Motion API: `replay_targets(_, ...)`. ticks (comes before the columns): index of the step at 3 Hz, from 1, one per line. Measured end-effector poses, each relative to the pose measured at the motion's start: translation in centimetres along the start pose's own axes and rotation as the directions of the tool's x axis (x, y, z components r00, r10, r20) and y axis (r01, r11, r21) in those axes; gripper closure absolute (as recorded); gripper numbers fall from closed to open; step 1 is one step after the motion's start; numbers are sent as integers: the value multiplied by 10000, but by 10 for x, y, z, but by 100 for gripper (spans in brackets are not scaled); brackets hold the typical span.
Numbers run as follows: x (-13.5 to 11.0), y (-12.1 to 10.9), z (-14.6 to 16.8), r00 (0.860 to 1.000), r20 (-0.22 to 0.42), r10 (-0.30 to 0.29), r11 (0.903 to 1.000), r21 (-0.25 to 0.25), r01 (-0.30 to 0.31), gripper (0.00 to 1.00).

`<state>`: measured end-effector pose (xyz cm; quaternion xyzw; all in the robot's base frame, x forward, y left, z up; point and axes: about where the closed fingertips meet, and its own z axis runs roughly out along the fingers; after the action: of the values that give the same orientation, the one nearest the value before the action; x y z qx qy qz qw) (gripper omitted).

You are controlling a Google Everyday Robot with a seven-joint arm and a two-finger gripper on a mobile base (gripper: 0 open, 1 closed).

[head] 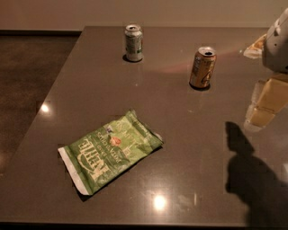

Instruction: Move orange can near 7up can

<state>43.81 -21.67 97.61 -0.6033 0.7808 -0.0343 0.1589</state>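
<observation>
Dark, matt floor [24, 67] fills the far left, with a pale wall [135, 11] along the top, and beside the floor spreads a smooth, glossy grey-brown tabletop [90, 94] dotted with bright light reflections. Towards its near left lies one flat, crinkled green-and-white foil chip bag [110, 152], set at a slant. Two small metal cylinders stand upright farther back. One is a pale green and silvery-white 7up can [133, 42] near the far edge. To its right, well apart and a little nearer, is an orange-gold drink can with a silver rim [202, 67]. At the right edge a blocky, pale cream hand [258, 117] hangs above the tabletop, right of the orange can and not touching it. It is open. Its dark shadow [252, 179] falls on the tabletop below.
</observation>
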Motion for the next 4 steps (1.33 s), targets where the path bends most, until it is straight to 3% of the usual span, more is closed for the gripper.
replay_targets(2, -6, -8, 1, 9996, 91, 278, 9996, 93, -278, 0)
replay_targets(3, -18, -27, 11, 9955, 441, 834, 9962, 198, -843, 0)
replay_targets(4, -31, -57, 27, 9848, 817, 1535, 9869, 378, -1570, 0)
